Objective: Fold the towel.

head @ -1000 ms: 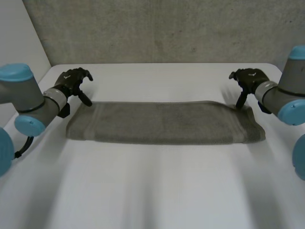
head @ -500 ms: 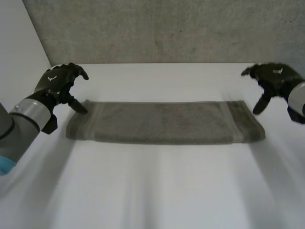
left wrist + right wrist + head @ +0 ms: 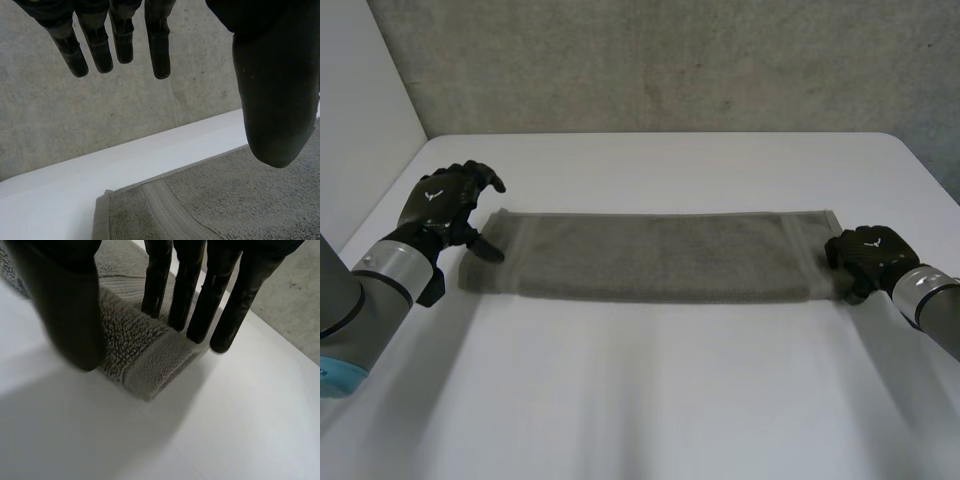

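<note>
1. A white table (image 3: pixel 650 400) stands before a rough grey concrete wall (image 3: pixel 670 60); on it, at the middle and a little toward 12 o'clock, lies the grey towel (image 3: pixel 660 258), folded into a long, narrow strip.
2. The head view shows the whole strip and both hands at its ends; the left wrist view shows the stitched hem band (image 3: pixel 165 210) and a far corner of the cloth; the right wrist view shows the thick pile and the layered fold at the other end.
3. The towel's long axis runs from 9 o'clock to 3 o'clock, its long edges facing 12 and 6; it lies flat, with its short ends pointing at the two hands.
4. The left hand (image 3: pixel 445 205) hangs over the 9 o'clock end, clear of the cloth; its fingers (image 3: pixel 117 35) are straight and spread away from the thumb (image 3: pixel 275 90), so it is open and holds nothing; its grey arm (image 3: pixel 360 290) comes in from 8 o'clock.
5. The right hand (image 3: pixel 868 255) is down on the 3 o'clock end, at the corner toward 4 o'clock; its straight fingers (image 3: pixel 200 300) rest their tips on the cloth, one just off its edge on the table; its thumb (image 3: pixel 70 305) stands at the near fold, the corner lying between; the hand is open, not clamped; its arm (image 3: pixel 935 300) enters from 4 o'clock.
</note>
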You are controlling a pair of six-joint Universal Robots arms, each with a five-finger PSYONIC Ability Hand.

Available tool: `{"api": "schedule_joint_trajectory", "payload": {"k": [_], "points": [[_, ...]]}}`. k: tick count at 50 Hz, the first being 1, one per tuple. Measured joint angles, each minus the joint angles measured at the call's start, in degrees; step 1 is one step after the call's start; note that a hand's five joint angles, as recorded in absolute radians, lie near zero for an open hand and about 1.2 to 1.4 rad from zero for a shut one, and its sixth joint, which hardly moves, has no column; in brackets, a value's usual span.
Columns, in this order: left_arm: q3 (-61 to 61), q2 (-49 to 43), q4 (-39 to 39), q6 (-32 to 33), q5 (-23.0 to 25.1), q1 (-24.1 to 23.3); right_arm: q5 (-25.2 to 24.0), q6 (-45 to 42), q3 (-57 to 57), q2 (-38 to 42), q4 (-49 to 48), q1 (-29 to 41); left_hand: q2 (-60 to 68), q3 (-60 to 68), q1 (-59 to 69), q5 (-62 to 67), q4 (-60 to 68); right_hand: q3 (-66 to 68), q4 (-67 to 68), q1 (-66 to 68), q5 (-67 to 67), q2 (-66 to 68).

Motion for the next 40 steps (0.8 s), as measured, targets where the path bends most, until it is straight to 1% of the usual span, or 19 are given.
{"api": "schedule_joint_trajectory", "payload": {"k": [1,3,4,5,6,10,14,17,20,23,25,28,32,33,35,36,39,40], "points": [[0.00,-0.02,0.02,0.00,0.00,0.01,-0.11,0.00,-0.16,0.18,0.05,0.01,0.00,0.00,0.00,0.00,0.00,6.50,6.61,6.69,7.45,6.96],[0.00,-0.07,0.04,-0.01,-0.01,0.02,-0.23,0.00,-0.32,0.35,0.16,0.03,0.00,0.00,0.00,0.00,0.00,13.09,13.45,13.72,14.34,13.66],[0.00,-0.15,0.05,-0.01,-0.01,0.03,-0.27,0.00,-0.44,0.38,0.23,0.03,0.00,0.00,0.00,0.00,0.00,22.99,23.92,24.65,24.98,25.10],[-0.01,-0.23,0.04,-0.01,-0.01,0.04,-0.28,0.00,-0.51,0.34,0.29,0.01,0.00,0.00,0.00,0.00,0.00,28.49,29.45,29.53,30.50,29.68],[-0.02,-0.31,0.03,-0.01,0.00,0.04,-0.28,0.00,-0.59,0.26,0.34,-0.03,0.00,0.00,0.00,-0.02,0.00,30.45,31.67,30.47,31.95,30.21],[-0.08,-0.48,-0.03,-0.01,0.00,0.05,-0.22,-0.06,-0.97,-0.30,0.67,-0.80,-0.01,0.00,0.00,-0.17,0.00,31.07,32.47,30.47,32.12,30.21],[-0.10,-0.54,-0.07,-0.06,-0.01,0.05,0.00,-1.12,-2.10,-1.61,1.37,-4.02,-0.02,0.00,0.00,-0.18,0.00,31.12,32.47,30.47,32.12,30.28],[-0.08,-0.54,-0.05,-0.12,-0.02,0.05,0.41,-4.16,-4.24,-2.97,2.81,-8.37,-0.02,0.00,0.00,-0.18,0.00,31.16,32.47,30.48,32.12,30.30],[-0.01,-0.53,0.02,-0.16,-0.02,0.05,1.11,-9.65,-8.33,-4.19,6.35,-12.92,-0.02,0.00,0.00,-0.18,0.00,31.34,32.47,30.52,32.12,30.31],[0.02,-0.53,0.07,-0.17,-0.03,0.05,2.48,-13.36,-13.29,-4.76,10.66,-14.28,-0.02,0.00,0.00,-0.19,0.00,31.39,32.47,30.54,32.12,30.36],[0.03,-0.53,0.08,-0.16,-0.02,0.04,3.67,-13.93,-16.21,-4.99,12.85,-13.52,-0.03,0.00,0.00,-0.18,0.00,31.50,32.47,30.55,32.12,30.38],[0.04,-0.55,0.09,-0.13,-0.05,0.05,6.41,-12.25,-21.41,-5.45,15.90,-9.29,-0.03,0.00,0.00,-0.18,0.00,31.63,32.47,30.56,32.12,30.39],[-0.01,-0.58,0.10,-0.05,-0.10,0.04,10.34,-6.87,-26.87,-6.04,17.64,2.28,-0.03,0.00,0.00,-0.18,0.00,32.09,32.47,30.57,32.12,30.41],[-0.02,-0.59,0.10,-0.05,-0.09,0.04,10.76,-6.24,-27.28,-6.07,17.67,4.15,-0.03,0.00,0.00,-0.19,0.00,32.16,32.47,30.57,32.12,30.49],[-0.08,-0.59,0.10,-0.02,-0.11,0.05,12.30,-4.26,-28.24,-5.96,17.30,12.36,-0.03,0.00,0.00,-0.19,0.00,32.25,32.47,30.57,32.12,30.63],[-0.09,-0.60,0.10,-0.02,-0.10,0.05,12.64,-3.91,-28.32,-5.87,17.12,14.49,-0.03,0.00,0.00,-0.19,0.00,32.29,32.47,30.57,32.12,30.64],[-0.24,-0.60,0.10,0.00,-0.11,0.04,14.53,-2.85,-27.60,-4.20,15.12,26.82,-0.03,0.00,0.00,-0.19,0.00,32.20,32.44,30.52,32.09,30.57],[-0.26,-0.61,0.11,0.00,-0.11,0.05,14.78,-2.82,-27.41,-3.83,14.75,28.41,-0.04,0.00,0.00,-0.19,0.00,31.90,32.00,30.35,31.74,30.39]]}}
